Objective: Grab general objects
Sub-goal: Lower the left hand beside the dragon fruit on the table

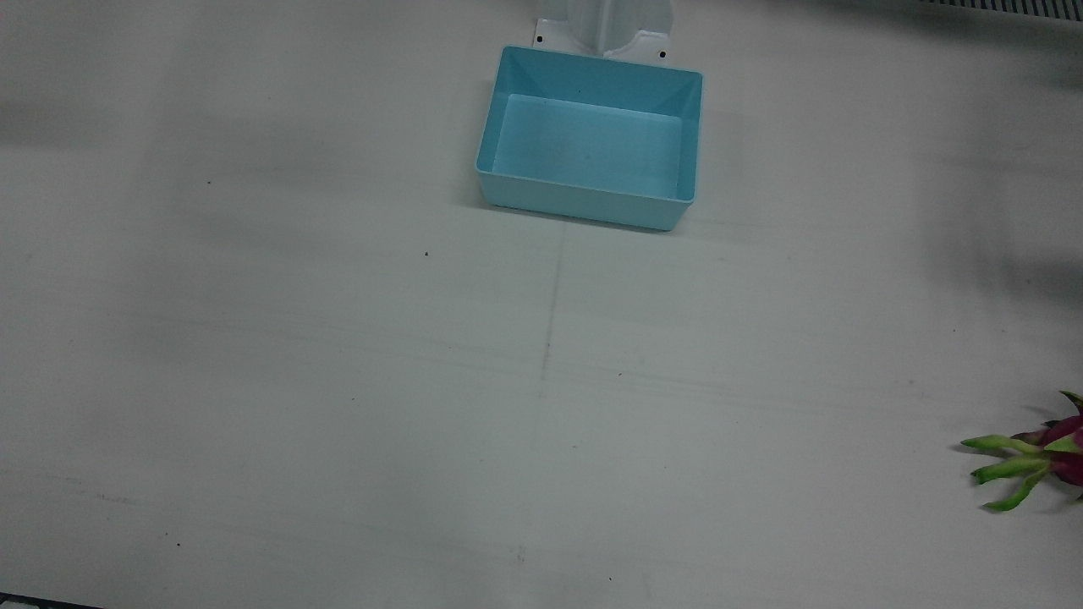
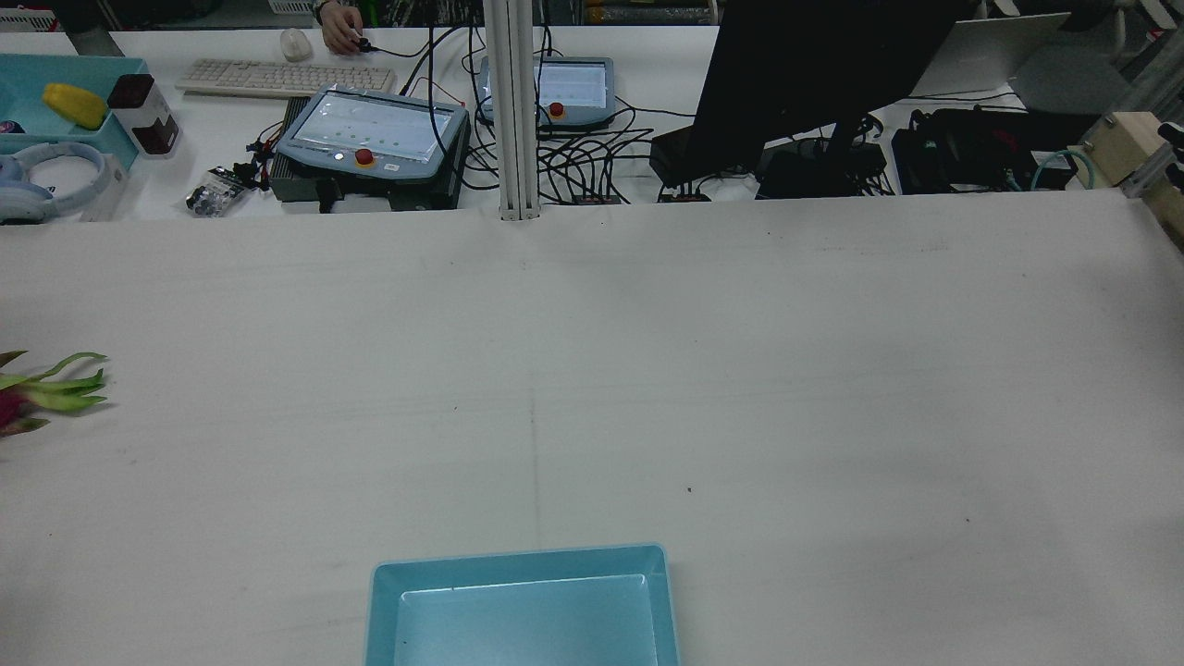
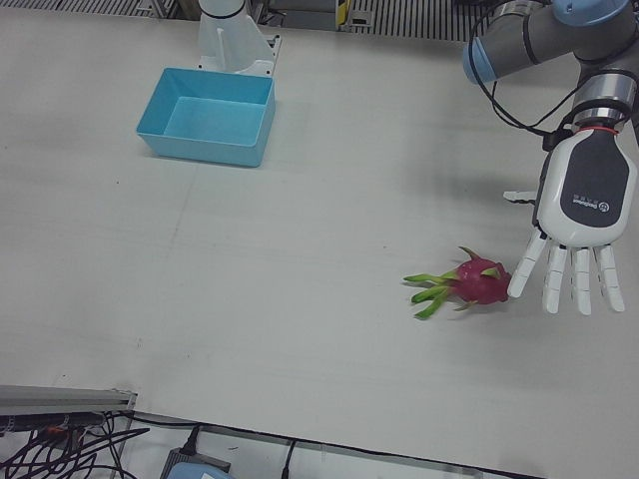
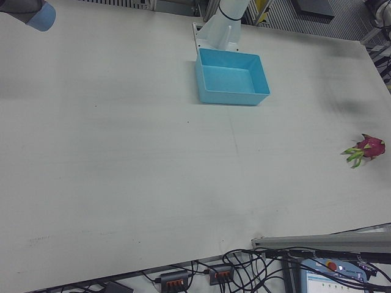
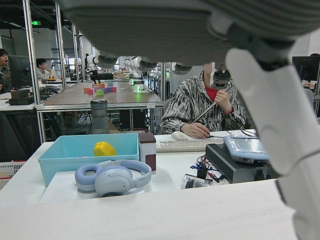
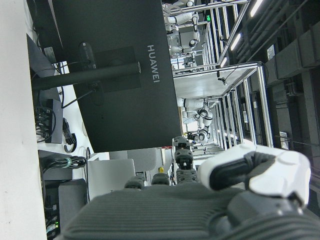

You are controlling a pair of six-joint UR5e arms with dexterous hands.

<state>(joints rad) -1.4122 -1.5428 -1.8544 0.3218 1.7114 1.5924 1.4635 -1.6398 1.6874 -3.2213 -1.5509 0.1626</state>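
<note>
A pink dragon fruit (image 3: 480, 281) with green leafy tips lies on the white table near the edge on my left arm's side. It also shows as the dragon fruit (image 1: 1053, 448) at the front view's right edge, the dragon fruit (image 2: 23, 396) at the rear view's left edge, and the dragon fruit (image 4: 368, 148). My left hand (image 3: 582, 210) hangs open well above the table, off to the fruit's side, palm side down and fingers spread, its fingertips not close to the fruit. My right hand (image 6: 250, 177) shows only in its own view, open with nothing in it.
An empty light-blue bin (image 3: 203, 148) stands by the arm pedestal, also seen as the bin (image 1: 584, 203) and the bin (image 2: 518, 558). Beyond the table a desk carries teach pendants (image 2: 375, 129), a keyboard, a monitor, headphones (image 5: 112, 177) and a seated person (image 5: 202, 107).
</note>
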